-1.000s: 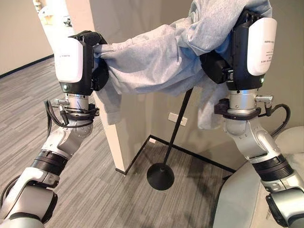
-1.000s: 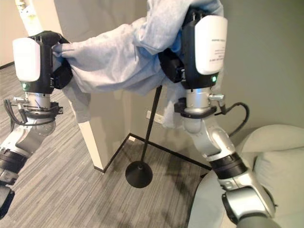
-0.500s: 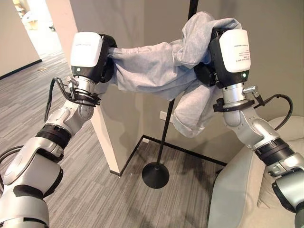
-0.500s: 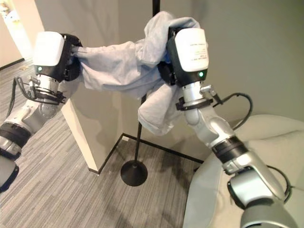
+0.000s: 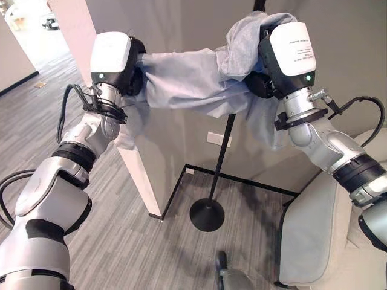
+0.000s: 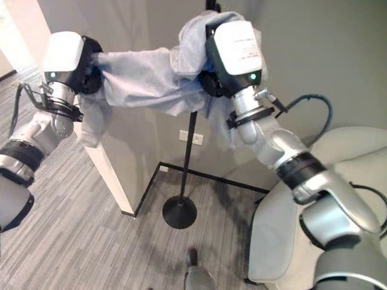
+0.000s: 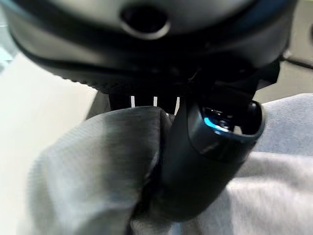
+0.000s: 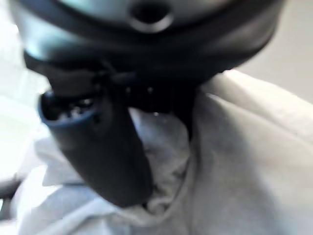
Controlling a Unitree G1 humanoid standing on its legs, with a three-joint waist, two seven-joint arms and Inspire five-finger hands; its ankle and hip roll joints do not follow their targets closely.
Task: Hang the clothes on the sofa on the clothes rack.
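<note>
A light grey garment (image 5: 187,81) is stretched between both raised hands, high in front of the wall. My left hand (image 5: 134,69) is shut on its left end; the thumb (image 7: 195,161) presses into the cloth (image 7: 98,166). At the right end my right hand (image 5: 263,72) is shut on the bunched cloth (image 8: 234,147), thumb (image 8: 105,152) pinching it. The black clothes rack pole (image 5: 222,157) rises from its round base (image 5: 207,215) and passes behind the garment; its top (image 6: 211,5) shows just above the cloth by my right hand.
A white wall corner (image 5: 136,175) juts out left of the rack. A black line (image 5: 242,180) frames the floor round the base. The light grey sofa (image 5: 314,235) sits at the lower right. Grey plank flooring (image 5: 139,254) lies below.
The camera has shifted. Both hands still hold the garment; its right end is in front of the pole, below its top, and the hanging fold under my right hand looks shorter.
</note>
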